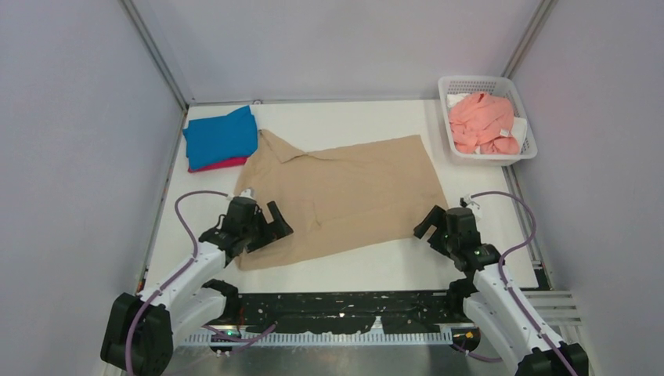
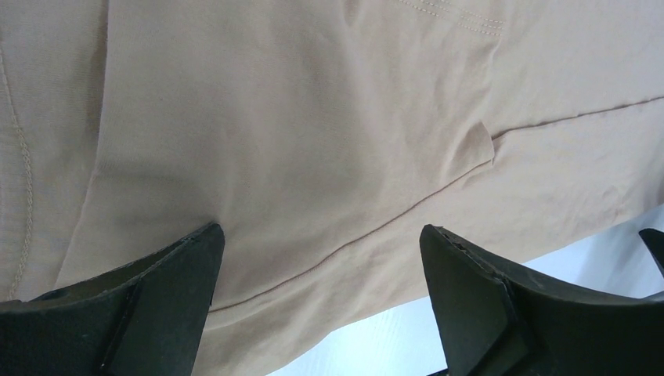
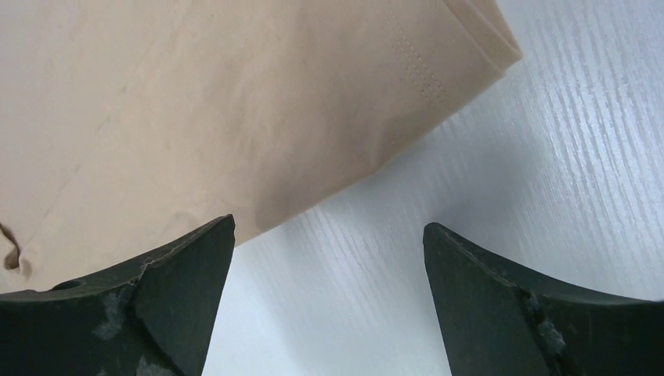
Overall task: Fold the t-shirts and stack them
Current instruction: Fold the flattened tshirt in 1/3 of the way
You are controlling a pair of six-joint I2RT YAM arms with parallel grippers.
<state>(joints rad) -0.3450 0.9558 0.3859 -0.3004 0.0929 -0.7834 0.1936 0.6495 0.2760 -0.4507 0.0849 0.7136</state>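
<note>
Two grippers hang over a white table point(image 1: 368, 270) enclosed by pale grey walls point(image 1: 70, 157). The tan t-shirt point(image 1: 344, 196) lies spread flat mid-table. The left gripper point(image 1: 268, 229), fingers spread wide and empty, is over its near-left edge. The right gripper point(image 1: 433, 229), likewise spread and empty, is just off its near-right corner. At far left, a folded blue t-shirt point(image 1: 221, 135) rests on a magenta-red t-shirt point(image 1: 223, 164). A salmon pink t-shirt point(image 1: 481, 121) lies crumpled in the white basket point(image 1: 470, 80) at far right.

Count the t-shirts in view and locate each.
4. The tan-beige t-shirt lies spread mid-table; the blue t-shirt sits folded far left atop the magenta-red t-shirt; the salmon pink t-shirt is bundled in the white mesh basket, where more may hide.
</note>
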